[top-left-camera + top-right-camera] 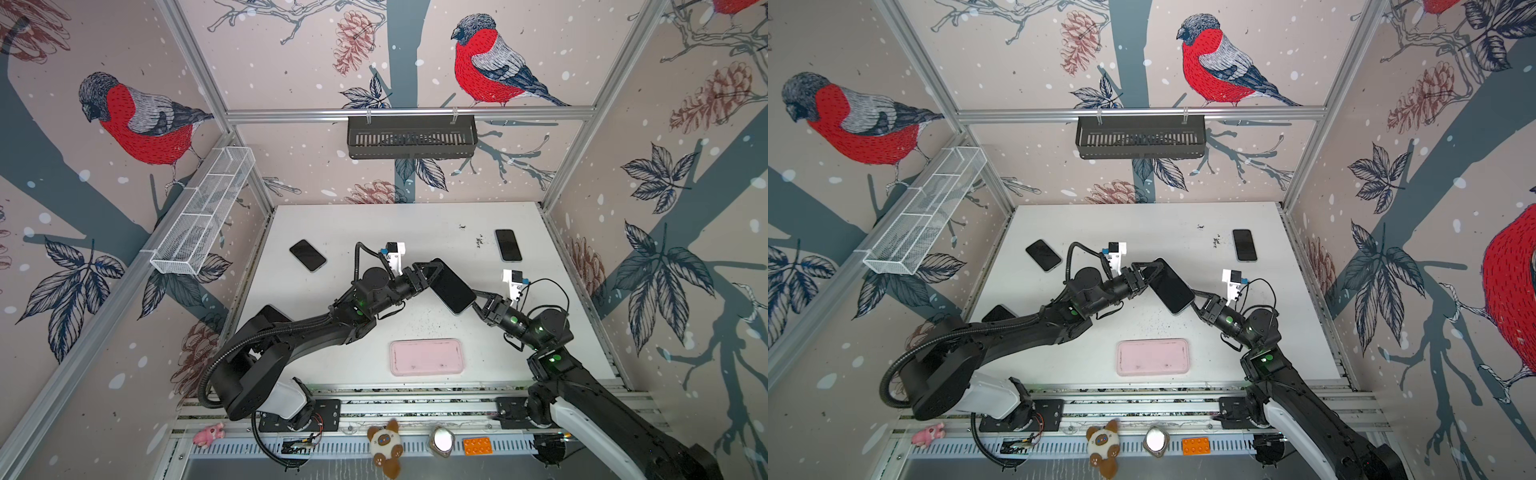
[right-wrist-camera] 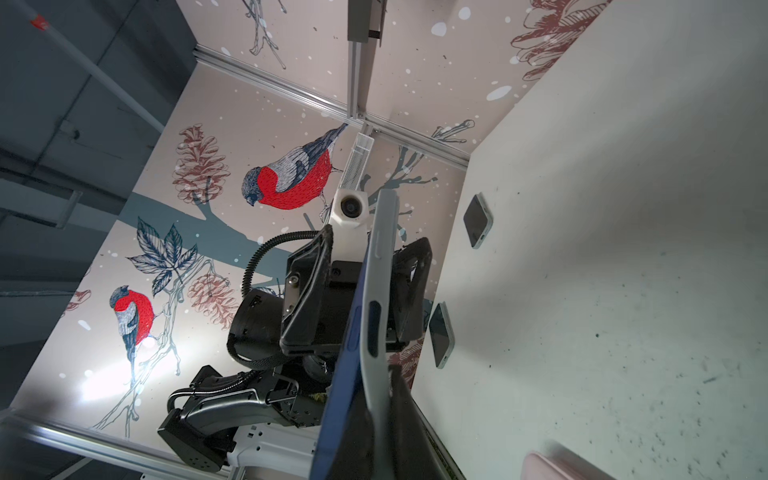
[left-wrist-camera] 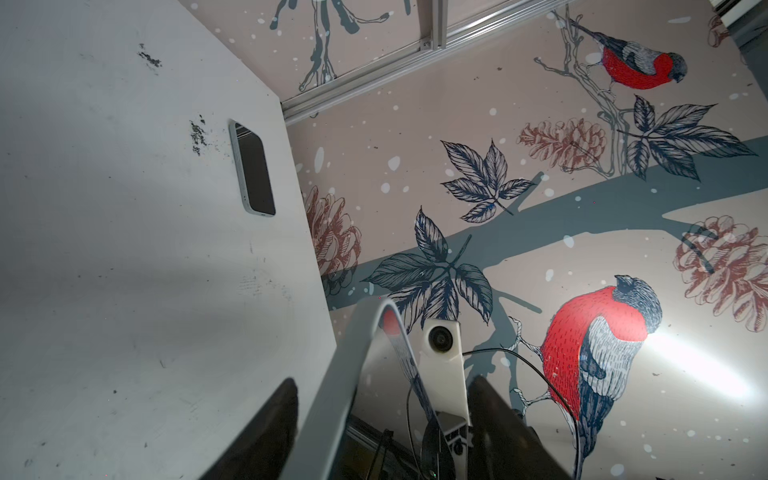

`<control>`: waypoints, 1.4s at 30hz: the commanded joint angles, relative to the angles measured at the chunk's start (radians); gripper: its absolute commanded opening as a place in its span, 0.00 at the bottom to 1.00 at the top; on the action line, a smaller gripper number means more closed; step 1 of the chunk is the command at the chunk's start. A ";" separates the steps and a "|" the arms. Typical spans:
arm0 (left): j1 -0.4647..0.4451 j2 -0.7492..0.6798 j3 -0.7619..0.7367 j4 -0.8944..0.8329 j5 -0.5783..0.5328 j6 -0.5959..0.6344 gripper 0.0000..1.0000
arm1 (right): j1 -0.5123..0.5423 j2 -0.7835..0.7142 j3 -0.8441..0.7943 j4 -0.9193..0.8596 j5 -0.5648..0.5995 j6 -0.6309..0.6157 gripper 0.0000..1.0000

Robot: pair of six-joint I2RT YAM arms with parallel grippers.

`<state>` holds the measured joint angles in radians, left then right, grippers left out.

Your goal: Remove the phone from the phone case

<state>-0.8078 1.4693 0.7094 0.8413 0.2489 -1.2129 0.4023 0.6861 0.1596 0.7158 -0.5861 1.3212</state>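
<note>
Pink tray lies empty, lower centre; phone [image 1: 453,291] still in its case, right gripper [image 1: 476,304] jaws clenched on it, left gripper [image 1: 430,274] jaws released.

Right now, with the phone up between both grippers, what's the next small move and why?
Probably draw the left gripper back off the phone. Its jaws stand open around one end, while the right gripper is shut on the other end. The pink tray lies empty on the table, and the phone is still in its case.
</note>
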 commanded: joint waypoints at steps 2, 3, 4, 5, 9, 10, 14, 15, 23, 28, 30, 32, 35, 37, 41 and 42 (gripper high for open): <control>0.004 0.029 0.009 0.004 -0.035 0.030 0.77 | -0.003 0.038 0.002 0.030 0.017 -0.006 0.01; 0.007 0.029 0.009 -0.010 -0.043 0.033 0.81 | -0.008 0.044 0.000 0.029 0.022 -0.003 0.01; 0.010 0.023 0.007 -0.027 -0.051 0.041 0.83 | -0.011 0.048 -0.002 0.025 0.026 0.001 0.01; 0.012 0.010 0.002 -0.044 -0.069 0.050 0.86 | -0.017 0.051 -0.005 0.022 0.030 0.005 0.01; 0.018 -0.085 -0.014 -0.189 -0.176 0.111 0.95 | -0.037 0.057 -0.016 0.002 0.038 0.009 0.01; 0.018 -0.111 -0.012 -0.232 -0.200 0.129 0.96 | -0.041 0.058 -0.017 -0.006 0.041 0.007 0.01; -0.011 -0.218 0.006 -0.386 -0.304 0.222 0.97 | -0.051 0.051 -0.028 -0.036 0.070 0.001 0.01; -0.030 -0.240 0.026 -0.436 -0.338 0.264 0.97 | -0.053 0.051 -0.032 -0.037 0.076 0.001 0.01; -0.329 -0.177 0.350 -0.865 -0.681 0.669 0.98 | -0.057 0.052 -0.041 -0.062 0.104 -0.009 0.01; -0.477 -0.027 0.526 -1.029 -0.811 0.844 0.89 | -0.057 0.061 -0.041 -0.067 0.108 -0.013 0.01; -0.509 0.036 0.584 -1.082 -0.839 0.884 0.86 | -0.057 0.062 -0.041 -0.067 0.111 -0.013 0.00; -0.520 0.084 0.625 -1.118 -0.843 0.901 0.83 | -0.057 0.063 -0.040 -0.069 0.111 -0.013 0.01; -0.529 0.140 0.665 -1.140 -0.841 0.920 0.76 | -0.056 0.060 -0.039 -0.077 0.111 -0.016 0.01; -0.530 0.163 0.675 -1.144 -0.838 0.924 0.73 | -0.057 0.057 -0.039 -0.082 0.111 -0.018 0.00; -0.530 0.192 0.679 -1.162 -0.862 0.922 0.67 | -0.055 0.052 -0.041 -0.085 0.108 -0.017 0.00; -0.530 0.195 0.679 -1.161 -0.865 0.920 0.67 | -0.056 0.050 -0.040 -0.085 0.108 -0.017 0.01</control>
<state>-1.3365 1.6547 1.3800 -0.2859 -0.5766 -0.3073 0.3458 0.7422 0.1169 0.5755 -0.4786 1.3090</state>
